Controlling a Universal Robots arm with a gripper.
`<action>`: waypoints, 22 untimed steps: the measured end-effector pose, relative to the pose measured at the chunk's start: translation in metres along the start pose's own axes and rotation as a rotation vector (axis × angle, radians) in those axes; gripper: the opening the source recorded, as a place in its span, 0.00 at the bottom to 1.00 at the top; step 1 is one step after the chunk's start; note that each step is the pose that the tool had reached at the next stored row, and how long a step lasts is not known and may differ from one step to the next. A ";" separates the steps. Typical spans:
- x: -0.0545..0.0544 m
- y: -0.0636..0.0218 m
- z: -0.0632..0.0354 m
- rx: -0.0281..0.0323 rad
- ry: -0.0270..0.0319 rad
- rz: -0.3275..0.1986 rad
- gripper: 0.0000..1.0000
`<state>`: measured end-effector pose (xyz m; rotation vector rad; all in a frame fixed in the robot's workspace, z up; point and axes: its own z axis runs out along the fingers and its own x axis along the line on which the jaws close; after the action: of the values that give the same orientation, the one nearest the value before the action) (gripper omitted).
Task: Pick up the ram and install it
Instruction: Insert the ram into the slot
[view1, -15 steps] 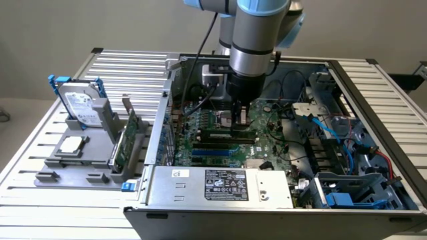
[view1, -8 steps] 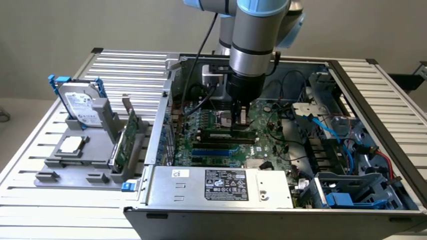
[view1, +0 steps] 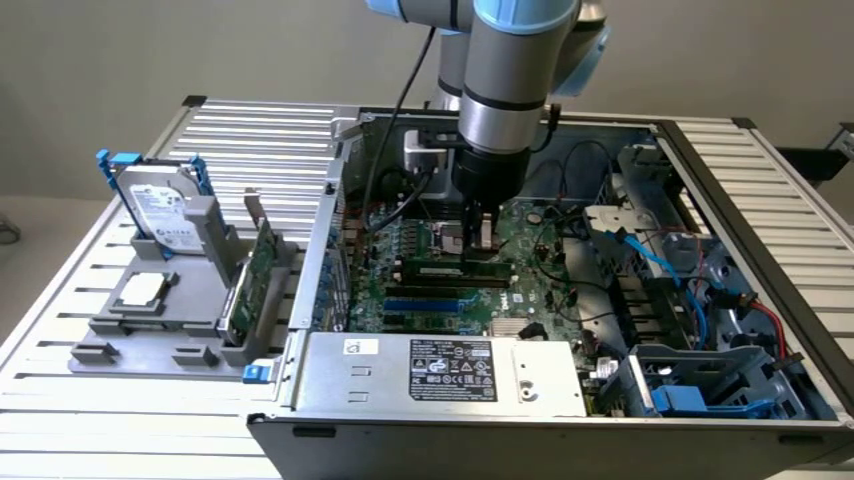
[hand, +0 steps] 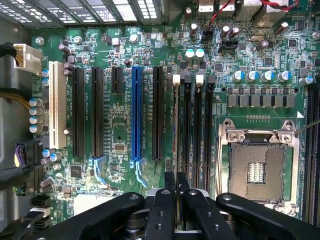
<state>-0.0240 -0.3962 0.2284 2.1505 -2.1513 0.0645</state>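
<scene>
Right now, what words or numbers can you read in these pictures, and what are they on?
"DELL" can be read on the motherboard.
On the power supply label: small print and symbols, too small to read.
On the hard drive label: print too blurred to read.
On the motherboard: other white lettering beside the slots, too small to read.

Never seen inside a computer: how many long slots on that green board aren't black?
2. A white slot ends the row, by the cables; a blue slot sits between black ones. The board is partly covered, so more may hide.
</scene>
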 end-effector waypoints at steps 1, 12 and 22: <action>0.000 0.0000 0.0002 -0.0001 -0.0001 0.000 0.13; 0.000 -0.0002 0.0013 -0.0037 -0.0001 0.000 0.13; 0.000 -0.0002 0.0019 -0.0081 0.0000 -0.001 0.13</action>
<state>-0.0238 -0.3960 0.2264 2.1471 -2.1469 0.0557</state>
